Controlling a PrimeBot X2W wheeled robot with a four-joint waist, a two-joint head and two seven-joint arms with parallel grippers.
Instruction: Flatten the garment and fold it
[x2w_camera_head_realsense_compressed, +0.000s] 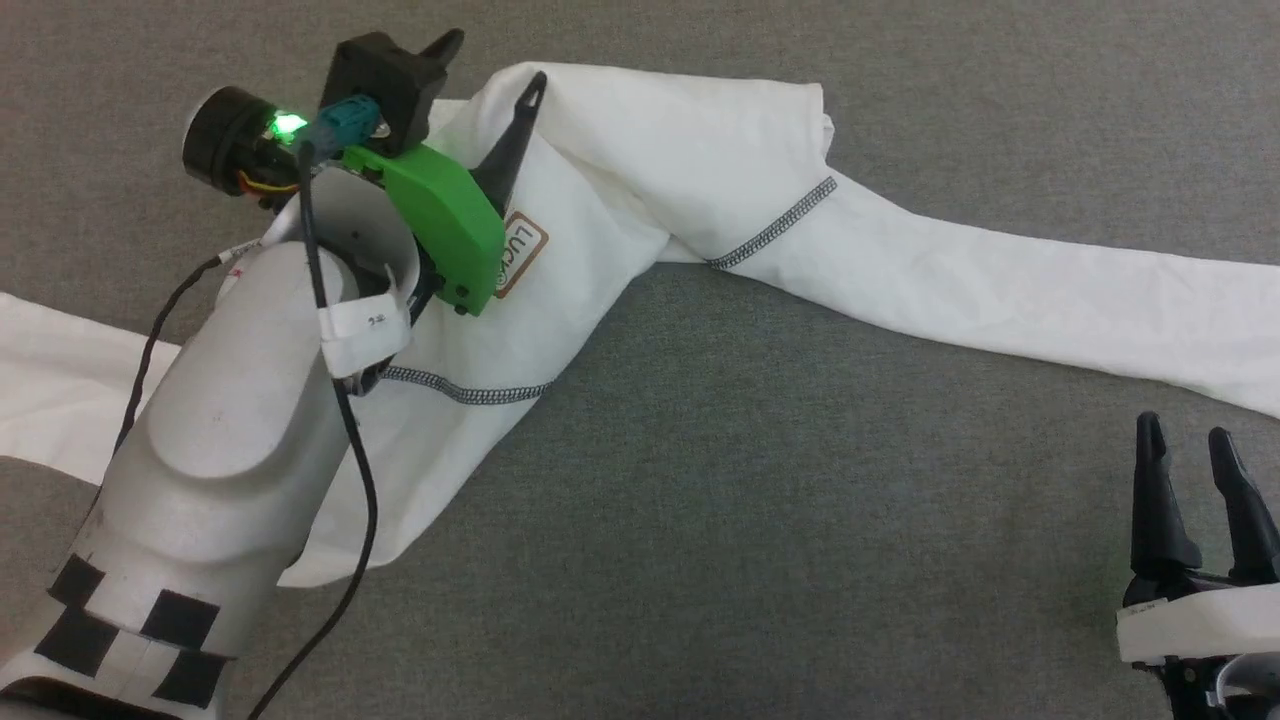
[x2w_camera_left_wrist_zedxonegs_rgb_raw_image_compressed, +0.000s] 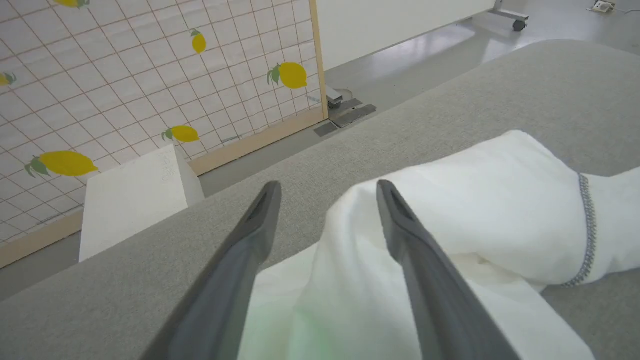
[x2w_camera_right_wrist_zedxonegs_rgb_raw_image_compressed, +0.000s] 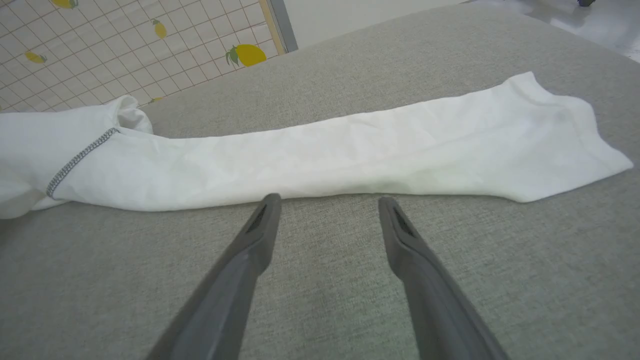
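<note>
The patch (x2w_camera_head_realsense_compressed: 524, 250) on the shirt (x2w_camera_head_realsense_compressed: 660, 150) is partly hidden by the left arm's green cover (x2w_camera_head_realsense_compressed: 440, 220), so its lettering is read only in part. One sleeve (x2w_camera_head_realsense_compressed: 1050, 300) is cut off by the head view's right edge, and another white stretch (x2w_camera_head_realsense_compressed: 60, 370) by its left edge.

Before the garment (x2w_camera_head_realsense_compressed: 640, 170) lies bare grey surface (x2w_camera_head_realsense_compressed: 760, 500) (a broad passage); beyond the garment stands a white box (x2w_camera_left_wrist_zedxonegs_rgb_raw_image_compressed: 135, 200).

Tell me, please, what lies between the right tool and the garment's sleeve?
A bare strip of grey surface: in the right wrist view, the right tool sits just short of the garment's sleeve.
</note>
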